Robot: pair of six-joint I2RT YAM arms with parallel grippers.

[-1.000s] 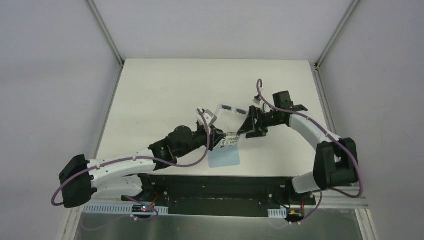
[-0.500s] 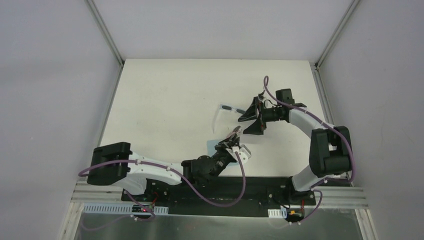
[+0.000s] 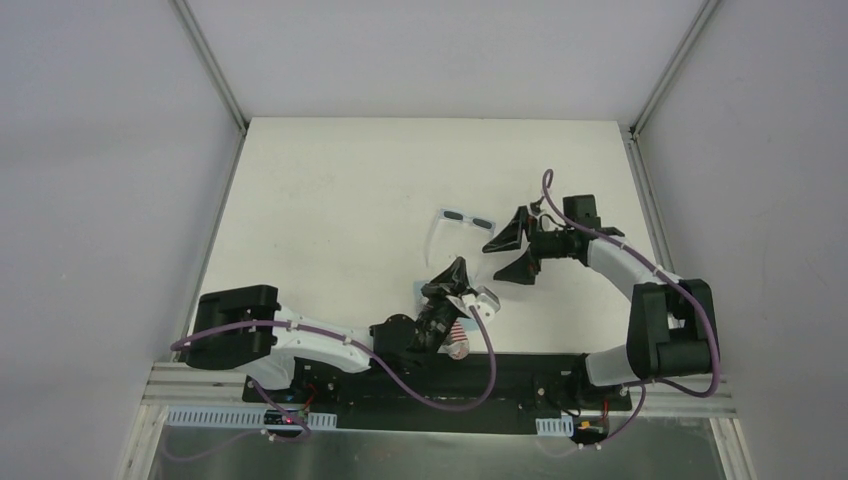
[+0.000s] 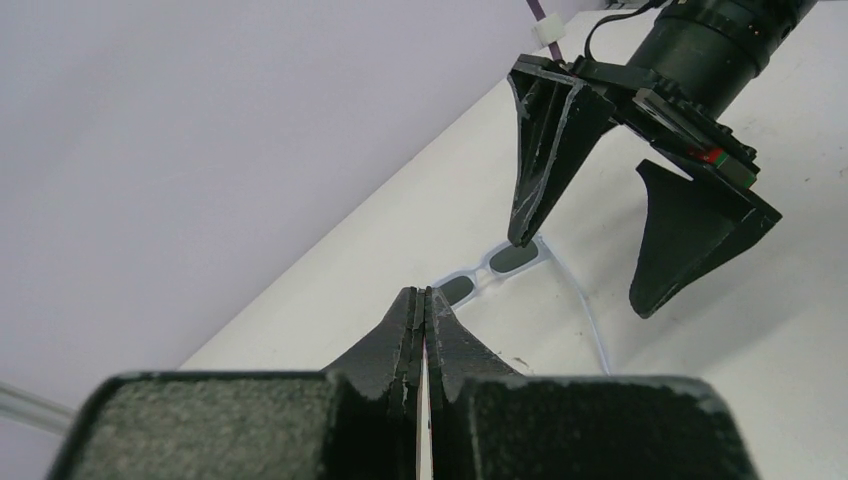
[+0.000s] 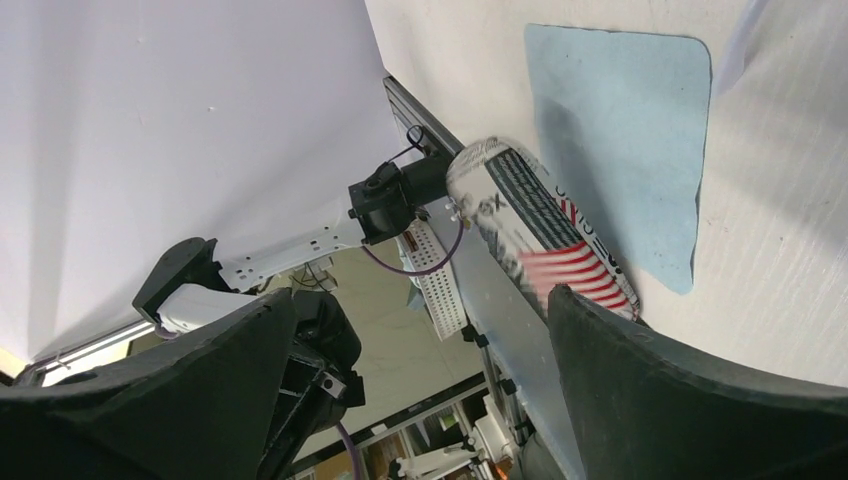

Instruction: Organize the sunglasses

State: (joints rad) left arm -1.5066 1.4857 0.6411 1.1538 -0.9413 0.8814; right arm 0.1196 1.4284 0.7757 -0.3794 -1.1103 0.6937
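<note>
A white rectangular table is shown with both arms reaching onto it. A light blue square cloth lies flat close to the table's near edge. An oblong white-and-black printed case with red stripes rests at that edge, touching the cloth's near side and gripped by nothing.

The sunglasses, a pair with a thin white frame and two small dark rectangular lenses, sit near the middle of the table. Their slim temple arms are spread open and trail towards the cloth. They are well apart from the case and are not held.

The right gripper is spread wide just beside the right end of the frame. One fingertip appears over the right lens in the left wrist view, but it does not touch it. The left gripper is clenched on nothing, raised above the cloth and case and pointing towards the sunglasses.

The step in hand is judged to be the approach to pick up the sunglasses. The next move calls for the open fingers to be lowered astride the thin frame or a temple arm and closed gently. Little material is offered, so careful alignment is needed. The temple arms remain to be folded and the case to be opened.
</note>
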